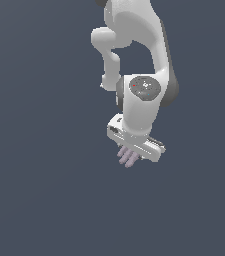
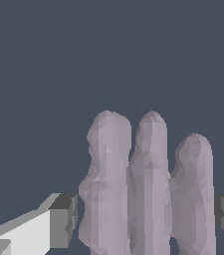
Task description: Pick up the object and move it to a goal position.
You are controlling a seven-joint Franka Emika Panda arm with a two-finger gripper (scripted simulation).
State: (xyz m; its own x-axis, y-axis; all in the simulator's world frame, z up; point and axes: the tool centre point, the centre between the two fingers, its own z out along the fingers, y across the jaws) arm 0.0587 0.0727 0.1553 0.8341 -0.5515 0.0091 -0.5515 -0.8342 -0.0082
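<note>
So the whole thing comes down to where the object (image 1: pixel 128 157) sits relative to the end effector (image 1: pixel 134 152): it's right in the mouth of it, poking out from under the white hand in the exterior view, toward that view's lower left. In the wrist view the object (image 2: pixel 146 189) reads as three lumpy pinkish-purple rods side by side, long axes running up the picture, and the bundle fills the space between the two grey pads (image 2: pixel 63 219), one on each side. The end effector (image 2: pixel 146 221) looks spread about as wide as the bundle. One pad seems to be touching or very nearly touching the nearest rod, while the other one has a thin sliver of background before it, so I honestly can't tell if it's actually pinching yet or just straddling. The rods lie across the closing direction, which is what you'd want for a squeeze. As for the arm, it hangs down from the top of the exterior view, wrist bent, hand tilted a bit. No goal marker shows anywhere, and the plain dark background gives no clue to whether the object is on the table or in the air.
</note>
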